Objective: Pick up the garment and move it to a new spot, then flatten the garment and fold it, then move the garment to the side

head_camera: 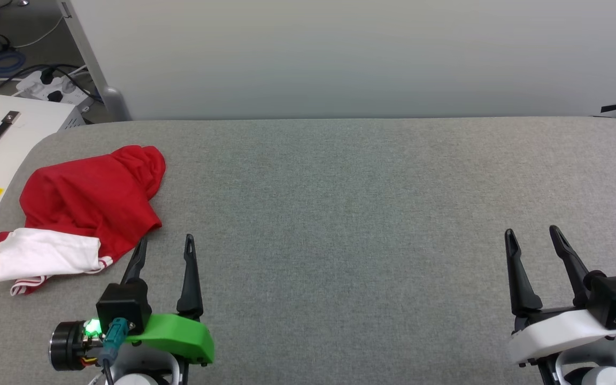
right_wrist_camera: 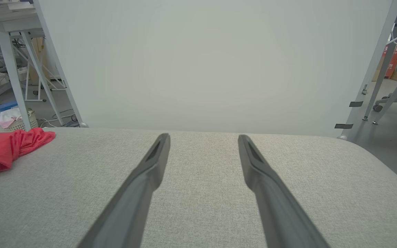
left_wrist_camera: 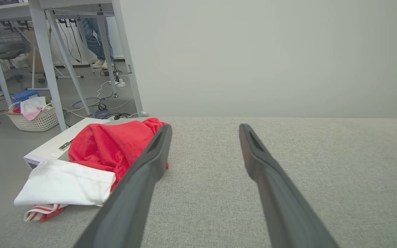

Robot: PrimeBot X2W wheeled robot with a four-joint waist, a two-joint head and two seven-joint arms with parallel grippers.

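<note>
Grey table (head_camera: 340, 214) — garment (head_camera: 89, 198) crumpled, red and white.

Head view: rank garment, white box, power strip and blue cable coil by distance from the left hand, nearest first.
From the left hand:
1. garment: on the table, just left of the hand.
2. white box: past the table's left edge.
3. power strip: behind the box.
4. blue cable coil: farthest, upper left corner.

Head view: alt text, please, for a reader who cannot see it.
A crumpled red garment with a white sleeve lies at the left of a grey fabric table. The left gripper and right gripper stand open near the bottom, holding nothing.
</note>
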